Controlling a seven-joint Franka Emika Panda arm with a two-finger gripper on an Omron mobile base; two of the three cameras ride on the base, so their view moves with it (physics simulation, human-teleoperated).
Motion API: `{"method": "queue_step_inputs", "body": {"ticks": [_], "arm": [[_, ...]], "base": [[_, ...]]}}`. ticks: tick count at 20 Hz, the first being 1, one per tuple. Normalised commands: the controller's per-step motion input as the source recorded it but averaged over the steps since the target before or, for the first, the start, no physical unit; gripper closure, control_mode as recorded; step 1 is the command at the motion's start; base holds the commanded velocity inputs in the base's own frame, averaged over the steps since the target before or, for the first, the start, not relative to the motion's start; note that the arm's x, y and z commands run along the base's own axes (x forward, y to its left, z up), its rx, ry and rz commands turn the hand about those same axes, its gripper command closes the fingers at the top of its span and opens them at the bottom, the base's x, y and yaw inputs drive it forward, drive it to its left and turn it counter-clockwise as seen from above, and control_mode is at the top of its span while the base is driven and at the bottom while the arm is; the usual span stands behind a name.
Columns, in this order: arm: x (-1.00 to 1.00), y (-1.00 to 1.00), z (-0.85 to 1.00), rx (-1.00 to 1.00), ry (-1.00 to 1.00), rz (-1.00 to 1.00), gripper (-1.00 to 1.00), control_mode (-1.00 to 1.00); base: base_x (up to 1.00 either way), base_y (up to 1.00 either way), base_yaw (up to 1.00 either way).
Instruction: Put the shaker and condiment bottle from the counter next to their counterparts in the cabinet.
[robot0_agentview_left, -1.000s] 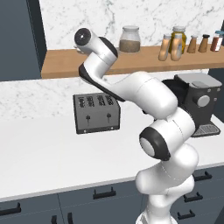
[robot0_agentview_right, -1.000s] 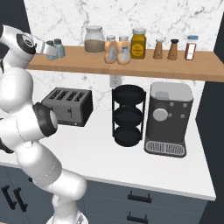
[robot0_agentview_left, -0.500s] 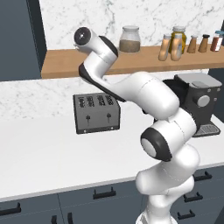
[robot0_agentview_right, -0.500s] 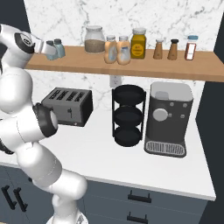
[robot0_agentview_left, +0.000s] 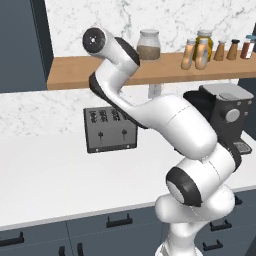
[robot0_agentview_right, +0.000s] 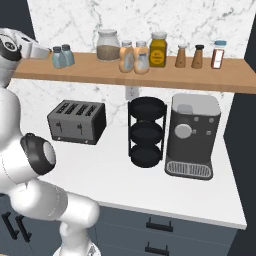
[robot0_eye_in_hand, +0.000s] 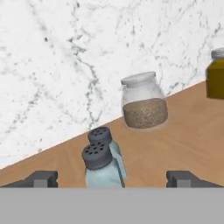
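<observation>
Your gripper stands spread wide, pinching nothing: the near shaker stands just beyond your fingertips, with clear space between each finger and the glass. The shaker stands upright on the cabinet shelf, touching or nearly touching its twin just behind it. In the right base view the pair is near the shelf's left end, with the gripper just to their left.

So the shaker half looks done. The bottle half looks done too (judging only from how things lie): two matching orange bottles stand side by side mid-shelf, in front of the wide glass jar and the yellow jar, and you can see no loose shaker or bottle on the counter around the toaster, the round rack or the coffee machine.

What is left, I judge, is backing out. Pull straight back off the shelf's front edge. The shakers stand just ahead of your fingertips, so any forward push could tip them. Open room lies toward the shelf's left end and out over the counter; the wall closes the back.
</observation>
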Motion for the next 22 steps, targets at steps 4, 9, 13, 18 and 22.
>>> {"method": "queue_step_inputs", "body": {"ticks": [4,9,13,18,22], "arm": [[-1.00,-0.31,0.41,0.02,-0.11,0.02,-1.00,-1.00],[-1.00,-0.70,0.72,0.00,0.00,0.15,-1.00,-1.00],[-1.00,-0.81,0.64,0.00,-0.02,0.18,-1.00,-1.00],[-1.00,-0.84,0.06,-0.02,-0.11,0.26,-1.00,-1.00],[-1.00,-0.83,0.00,0.00,-0.16,0.26,-1.00,-1.00]], "base": [[0.00,0.00,0.00],[0.00,0.00,0.00],[0.00,0.00,0.00],[0.00,0.00,0.00],[0.00,0.00,0.00]]}}
